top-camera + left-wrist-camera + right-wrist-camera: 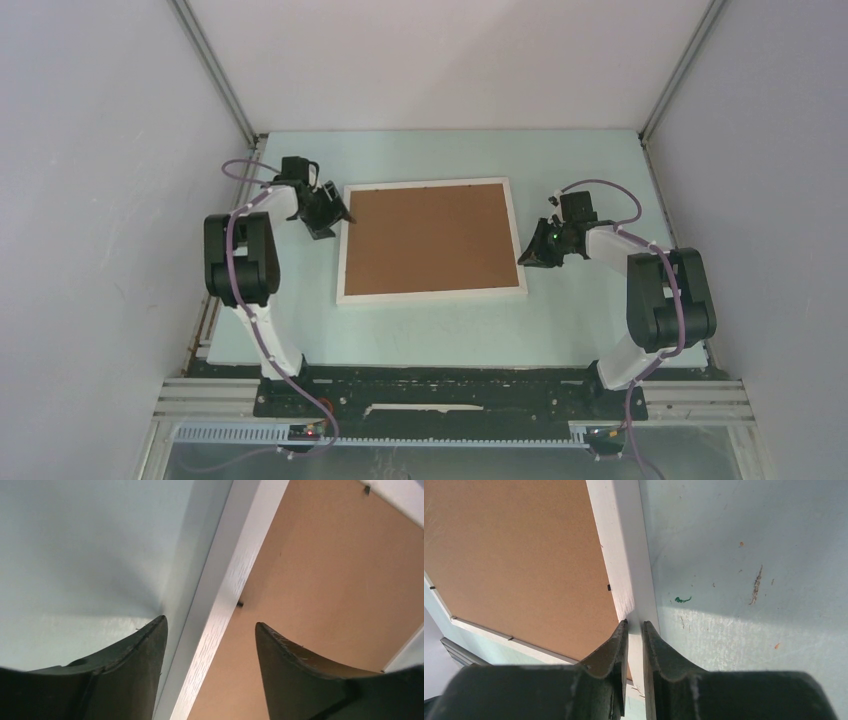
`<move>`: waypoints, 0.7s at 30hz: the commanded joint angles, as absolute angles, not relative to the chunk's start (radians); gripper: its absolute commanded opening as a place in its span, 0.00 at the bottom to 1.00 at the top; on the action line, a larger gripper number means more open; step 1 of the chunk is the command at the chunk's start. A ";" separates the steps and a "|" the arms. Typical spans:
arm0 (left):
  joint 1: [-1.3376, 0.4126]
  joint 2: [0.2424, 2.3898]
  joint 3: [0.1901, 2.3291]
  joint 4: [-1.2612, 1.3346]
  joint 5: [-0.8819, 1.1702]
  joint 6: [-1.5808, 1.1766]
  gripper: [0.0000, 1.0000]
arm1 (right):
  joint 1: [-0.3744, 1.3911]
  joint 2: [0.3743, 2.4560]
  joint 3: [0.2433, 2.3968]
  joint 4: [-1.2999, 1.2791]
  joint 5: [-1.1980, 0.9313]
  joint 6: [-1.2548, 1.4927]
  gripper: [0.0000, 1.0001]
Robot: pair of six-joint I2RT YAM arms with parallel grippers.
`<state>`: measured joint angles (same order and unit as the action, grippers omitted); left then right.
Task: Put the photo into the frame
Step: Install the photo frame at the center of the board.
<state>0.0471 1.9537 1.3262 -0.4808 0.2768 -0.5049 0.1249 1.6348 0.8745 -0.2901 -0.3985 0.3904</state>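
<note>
Pale green table (580, 330) inside white walls (90, 200), seen from above; at its middle the white picture frame (432, 295) lies flat, filled by a brown backing board (430, 240). At centre right, the right gripper (533, 256) is pinched nearly closed on the frame's right rim; farther up at centre left, the left gripper (336, 214) stands wide open astride the left rim, gripping nothing.

a pale green table (450, 330) stands boxed in by plain white walls (100, 200), evenly lit.
</note>
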 commanded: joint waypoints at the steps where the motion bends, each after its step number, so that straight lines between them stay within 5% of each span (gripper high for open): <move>1: 0.055 1.761 1.263 -0.552 0.262 -0.448 0.74 | 0.147 1.634 0.890 -0.302 -0.401 0.378 0.21; 8: 0.065 1.565 1.056 -0.629 0.277 -0.392 0.84 | 0.187 1.657 0.934 -0.369 -0.193 0.377 0.17; 13: 0.040 1.646 1.019 -0.573 0.319 -0.432 0.80 | 0.218 1.647 0.944 -0.400 -0.150 0.371 0.19; 21: 0.009 1.800 1.111 -0.503 0.367 -0.489 0.71 | 0.215 1.612 0.913 -0.358 -0.291 0.369 0.46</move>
<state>0.0181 1.7435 1.0462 -0.5621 0.3138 -0.4564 0.2134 1.6352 0.9276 -0.3702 -0.2398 0.3798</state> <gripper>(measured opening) 0.746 0.440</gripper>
